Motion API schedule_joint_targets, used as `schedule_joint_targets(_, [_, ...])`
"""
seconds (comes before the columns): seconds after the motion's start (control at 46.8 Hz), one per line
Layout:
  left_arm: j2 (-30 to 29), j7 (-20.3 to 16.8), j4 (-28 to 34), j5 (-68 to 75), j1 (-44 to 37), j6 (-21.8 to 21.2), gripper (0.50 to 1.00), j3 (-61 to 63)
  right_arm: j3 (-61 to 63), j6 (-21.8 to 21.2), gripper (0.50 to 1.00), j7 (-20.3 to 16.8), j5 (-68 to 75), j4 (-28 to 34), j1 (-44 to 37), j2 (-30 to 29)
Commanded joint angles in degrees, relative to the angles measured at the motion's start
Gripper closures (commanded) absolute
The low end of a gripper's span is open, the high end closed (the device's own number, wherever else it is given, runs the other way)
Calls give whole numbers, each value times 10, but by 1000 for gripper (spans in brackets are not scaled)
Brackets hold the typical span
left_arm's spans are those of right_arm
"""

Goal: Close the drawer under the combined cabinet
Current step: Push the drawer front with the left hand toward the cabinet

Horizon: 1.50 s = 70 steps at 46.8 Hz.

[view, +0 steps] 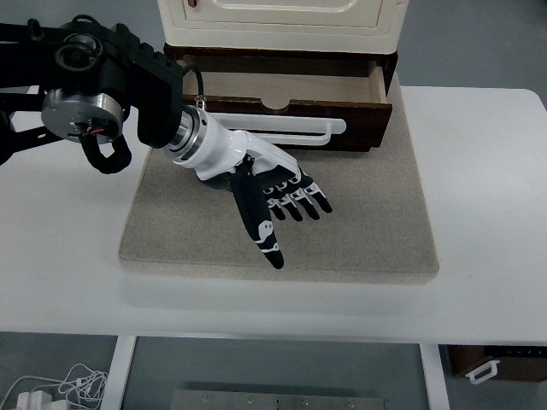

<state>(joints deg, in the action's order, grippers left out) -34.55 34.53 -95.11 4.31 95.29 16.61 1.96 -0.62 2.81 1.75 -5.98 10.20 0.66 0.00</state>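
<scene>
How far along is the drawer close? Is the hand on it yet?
Nothing looks done: the drawer under the cream cabinet stands pulled out. In hand: the left hand, fingers spread, hovers over the grey mat before the white handle, holding nothing. Left: push the drawer front in.

A robotics lab or test bench rather than a home; a plain white table [479, 282] carries a beige felt mat [359, 231] staged under a small cream cabinet [282, 21]; white cables [73, 384] lie loose on the grey floor [479, 43] below the table edge.
</scene>
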Motion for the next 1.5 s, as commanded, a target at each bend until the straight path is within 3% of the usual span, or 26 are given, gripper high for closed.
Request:
schedule_joint_targets(0.0, [11, 4, 19, 4, -2, 0, 500, 1, 0, 0, 548, 0, 0, 0, 0, 0])
schedule_joint_targets(0.62, [67, 5, 147, 82, -15, 10, 500, 30, 0, 0, 548, 0, 0, 0, 0, 0])
schedule_joint_targets(1.474, [81, 4, 222, 105, -16, 21, 500, 29, 0, 0, 548, 0, 0, 0, 0, 0])
